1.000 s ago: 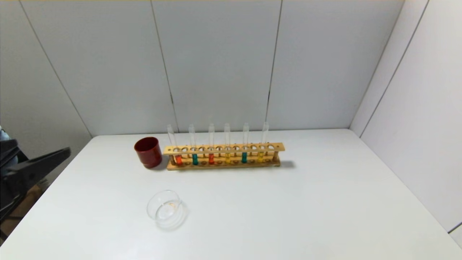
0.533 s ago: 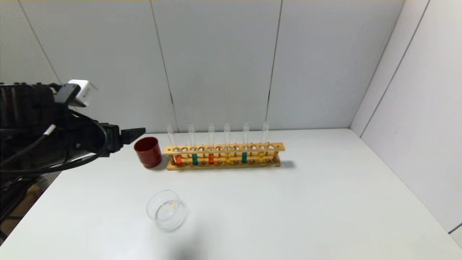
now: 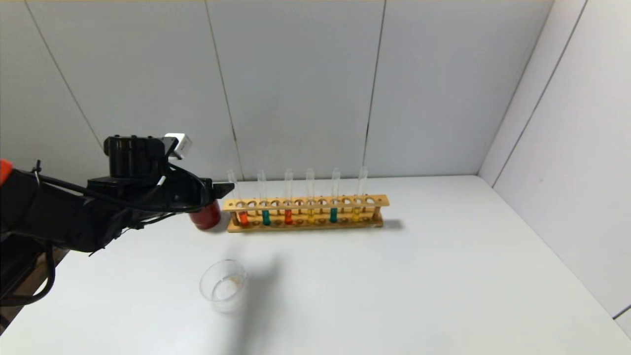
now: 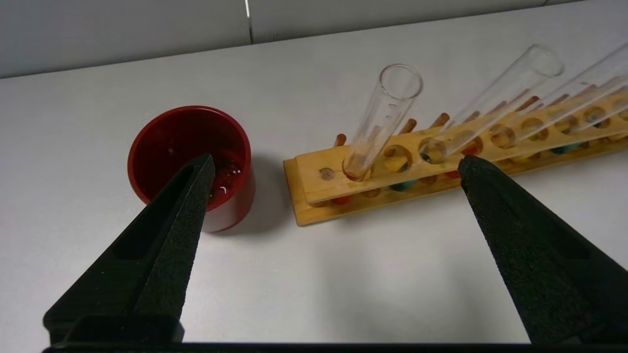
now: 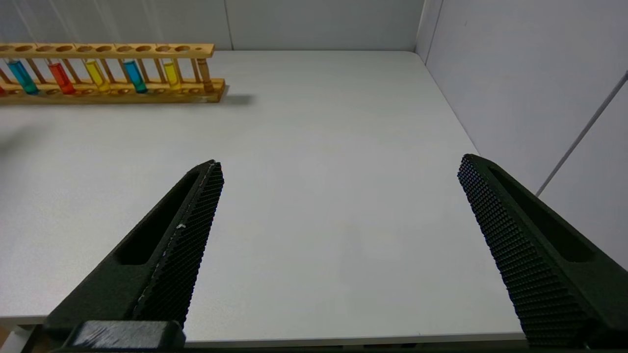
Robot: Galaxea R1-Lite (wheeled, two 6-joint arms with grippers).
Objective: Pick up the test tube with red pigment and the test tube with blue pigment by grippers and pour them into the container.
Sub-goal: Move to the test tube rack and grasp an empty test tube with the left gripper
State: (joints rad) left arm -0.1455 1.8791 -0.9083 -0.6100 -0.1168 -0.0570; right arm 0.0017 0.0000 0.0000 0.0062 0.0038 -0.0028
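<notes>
**Left wrist view: spread fingers hover before the rack's end**

Head view, near to far: the container (image 3: 224, 286) sits alone on the white table (image 3: 394, 286). Beyond it the left gripper (image 3: 224, 189) hangs with fingers spread wide, holding nothing, over the red cup (image 3: 207, 217). Just past it, the wooden rack (image 3: 305, 213) holds the test tube with red pigment (image 3: 243, 217) at its end, the test tube with blue pigment (image 3: 266, 217) beside it. The right gripper (image 5: 338, 169) gapes wide too, well above the table, out of this view.

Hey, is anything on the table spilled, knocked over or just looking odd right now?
Nothing is spilled or knocked over. All six tubes stand in the wooden rack, the red cup is upright, and the glass dish holds only a faint orange trace.
</notes>
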